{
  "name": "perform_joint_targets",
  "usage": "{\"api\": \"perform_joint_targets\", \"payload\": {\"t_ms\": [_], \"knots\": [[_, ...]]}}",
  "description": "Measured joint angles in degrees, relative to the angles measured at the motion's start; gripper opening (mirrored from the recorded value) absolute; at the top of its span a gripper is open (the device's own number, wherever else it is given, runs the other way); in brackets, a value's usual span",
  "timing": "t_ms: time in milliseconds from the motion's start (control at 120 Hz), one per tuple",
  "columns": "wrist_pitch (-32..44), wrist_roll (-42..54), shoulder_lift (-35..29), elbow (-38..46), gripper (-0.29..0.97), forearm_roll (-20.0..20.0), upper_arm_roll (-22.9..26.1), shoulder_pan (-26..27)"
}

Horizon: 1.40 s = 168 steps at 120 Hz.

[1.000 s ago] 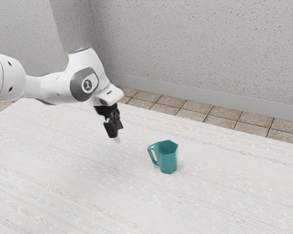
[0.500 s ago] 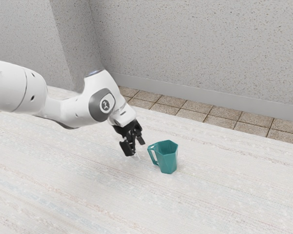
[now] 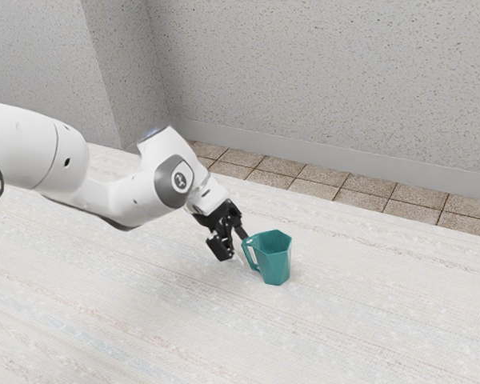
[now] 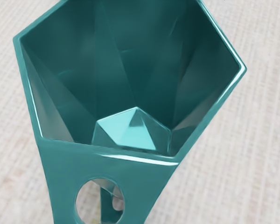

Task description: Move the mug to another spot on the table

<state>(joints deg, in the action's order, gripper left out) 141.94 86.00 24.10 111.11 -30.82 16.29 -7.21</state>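
While the teal mug [image 3: 274,258] stands upright on the pale table [image 3: 360,320], the black gripper [image 3: 230,243] hangs low just beside it, on the mug's handle side. The handle [image 3: 246,254] points toward the exterior view's left, straight at the gripper. The two fingers stand apart, released, with nothing clamped between them. One fingertip [image 3: 241,234] sits close to the top of the handle and the other lies farther from the mug, nearer the table. Whether the nearer finger touches the handle cannot be told. The white arm [image 3: 104,188] slopes down toward the mug from the exterior view's left, its wrist tilted so that the hand faces the mug at a slant.

From the wrist view the mug [image 4: 130,60] is seen from above and from the handle side. Its faceted rim is open, its angular inner walls are glossy and a lighter teal bottom [image 4: 130,128] shows inside. The handle [image 4: 65,186] lies on the near side of the mug with a round hole through it, and the table [image 4: 261,163] spreads around the mug.

Behind the mug, past the table's far edge, runs a strip of brown tiled floor [image 3: 344,188] below a grey speckled wall [image 3: 344,72].
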Motion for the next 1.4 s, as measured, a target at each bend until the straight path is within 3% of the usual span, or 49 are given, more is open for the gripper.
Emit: {"api": "perform_joint_targets", "payload": {"t_ms": [258,767,1400], "knots": [[1.4,1.8,0.5,-0.3,0.54,-2.2,0.5,0.0],[3.5,3.7,1.8,-0.9,0.4,-2.5,1.4,0.0],[4.1,4.3,1.9,-1.2,0.1,-2.7,1.4,0.0]]}}
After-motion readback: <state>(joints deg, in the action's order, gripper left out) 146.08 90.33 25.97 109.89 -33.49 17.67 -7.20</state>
